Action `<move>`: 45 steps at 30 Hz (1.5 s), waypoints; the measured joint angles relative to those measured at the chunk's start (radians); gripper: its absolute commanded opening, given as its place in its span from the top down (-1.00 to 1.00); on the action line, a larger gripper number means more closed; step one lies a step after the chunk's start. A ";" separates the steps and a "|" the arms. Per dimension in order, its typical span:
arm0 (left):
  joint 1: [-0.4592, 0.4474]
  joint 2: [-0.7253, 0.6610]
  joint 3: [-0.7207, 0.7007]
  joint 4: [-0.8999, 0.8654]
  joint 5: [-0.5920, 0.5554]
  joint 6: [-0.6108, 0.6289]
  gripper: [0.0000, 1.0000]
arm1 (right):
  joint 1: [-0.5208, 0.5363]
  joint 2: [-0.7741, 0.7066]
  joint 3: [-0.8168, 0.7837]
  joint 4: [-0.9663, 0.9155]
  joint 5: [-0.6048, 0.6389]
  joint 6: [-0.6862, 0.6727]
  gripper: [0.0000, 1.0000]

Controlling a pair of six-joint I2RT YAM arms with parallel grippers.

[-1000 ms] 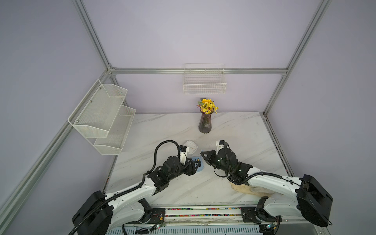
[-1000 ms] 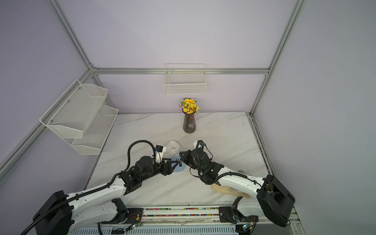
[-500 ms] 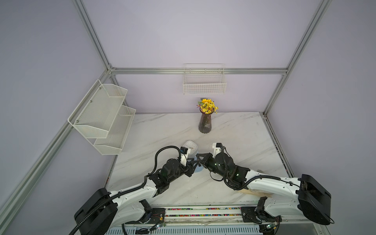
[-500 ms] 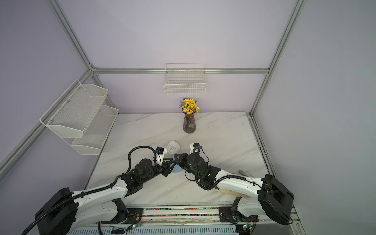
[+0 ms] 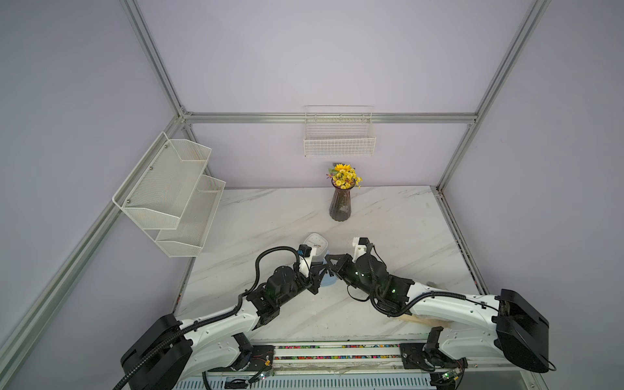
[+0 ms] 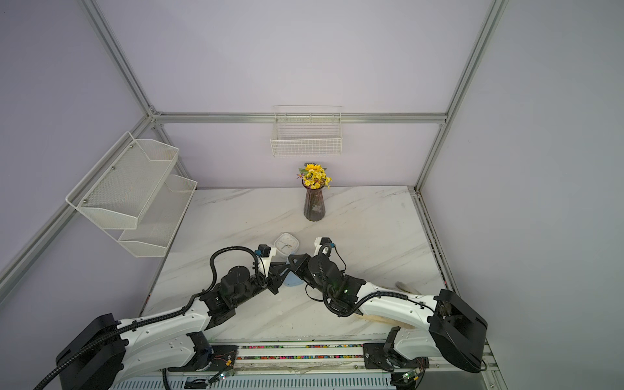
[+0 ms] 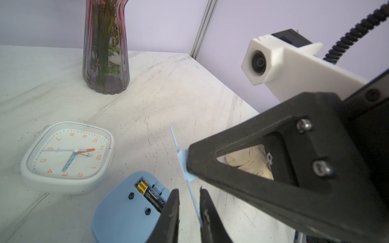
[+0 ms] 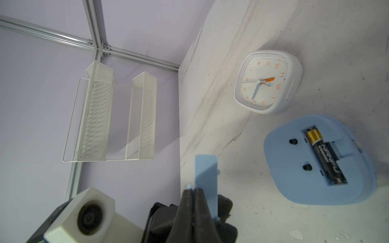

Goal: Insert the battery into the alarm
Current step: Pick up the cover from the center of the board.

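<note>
The right arm is swinging in across the white marble-patterned bench (image 5: pixel 388 216) to meet the left arm, while the left gripper (image 7: pixel 188 191) is narrowing its jaws from wide to a slim gap. Those jaws are straddling a thin pale-blue plastic battery cover (image 8: pixel 205 170) without yet pinching it, and daylight is showing on one side. The right gripper (image 8: pixel 193 191) is clamping the same cover by its edge, above the bench. Below, the rounded pale-blue alarm clock (image 8: pixel 294 174) is lying face down midway along the bench's front half, a white square clock (image 7: pixel 67 155) just beyond it. Its black-and-gold battery (image 8: pixel 326 160) is already sitting in the open compartment. A handover appears under way, leaving only the cover to refit.
</note>
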 measured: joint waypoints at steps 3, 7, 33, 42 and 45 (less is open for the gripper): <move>-0.005 0.005 0.000 0.006 0.000 0.010 0.81 | 0.003 0.000 0.000 -0.003 0.005 0.000 1.00; -0.006 0.005 0.000 0.006 -0.012 0.022 0.99 | 0.012 0.000 0.000 -0.003 0.019 0.001 1.00; -0.013 -0.095 0.026 -0.084 -0.161 0.620 1.00 | 0.006 -0.028 0.252 -0.413 0.036 -0.042 0.23; -0.048 -0.101 0.026 -0.080 -0.167 0.668 1.00 | 0.001 0.004 0.287 -0.444 0.040 -0.047 0.43; -0.053 -0.105 0.026 -0.074 -0.173 0.675 1.00 | 0.000 0.018 0.301 -0.471 0.053 -0.047 0.55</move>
